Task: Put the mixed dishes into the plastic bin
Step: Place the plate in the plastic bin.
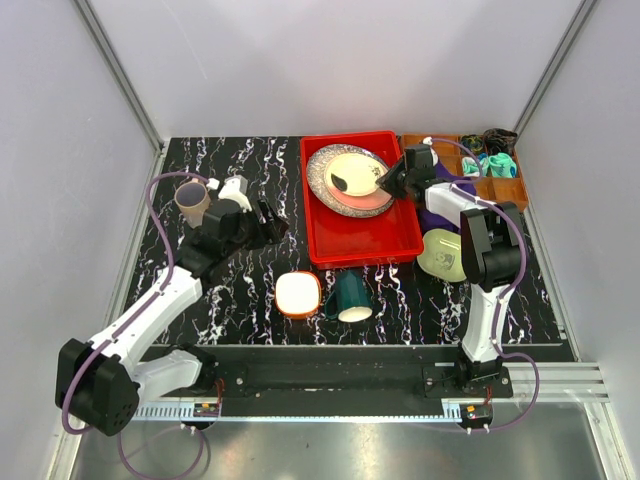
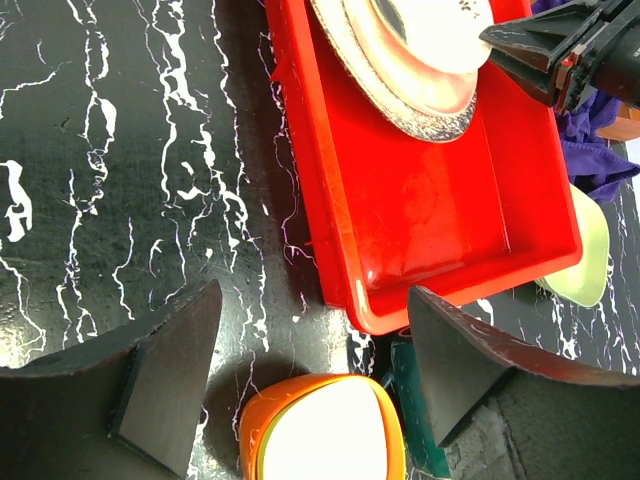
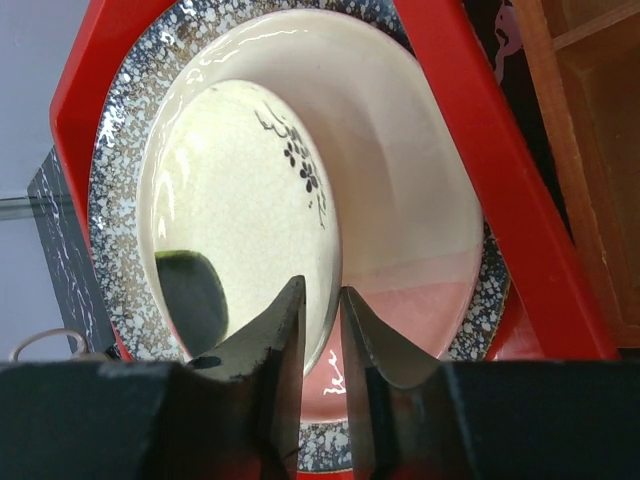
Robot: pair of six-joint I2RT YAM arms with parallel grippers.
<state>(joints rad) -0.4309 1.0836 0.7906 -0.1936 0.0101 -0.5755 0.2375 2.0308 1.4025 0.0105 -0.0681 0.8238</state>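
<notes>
— The right claw (image 3: 322, 318) is clenching on the rim of the pale yellow plate with the small dark flower sprig (image 3: 240, 210), isn't it?

— It is. Its two fingers are pinching that rim with barely a gap between them. The plate is sitting inside the large bright red rectangular plastic bin (image 1: 365, 245). It is lying on the pink-and-cream plate (image 3: 420, 250), which is lying on the big speckled grey plate (image 3: 120, 150).

— And the left claw (image 1: 272, 222)?

— It is hanging spread wide and gripping nothing, over the black marbled table (image 1: 240, 290), just left of the bin. Through its wrist camera the orange-and-white bowl (image 2: 322, 442) is showing below the gap between its fingers.

— What is lying outside the bin?

— That bowl and the dark green mug (image 1: 350, 296), which is on its side, are sitting next to each other just in front of the bin's near wall. The light green bowl (image 1: 440, 252) is resting to the bin's right, beside the right arm. The mauve cup (image 1: 192, 200) is sitting far left, close to the left arm's wrist.

— And on the far right?

— The brown compartmented tray (image 1: 505, 188) is standing there with a teal cloth (image 1: 497, 165) in it. A purple cloth (image 2: 590, 165) is bunching between tray and bin.
</notes>
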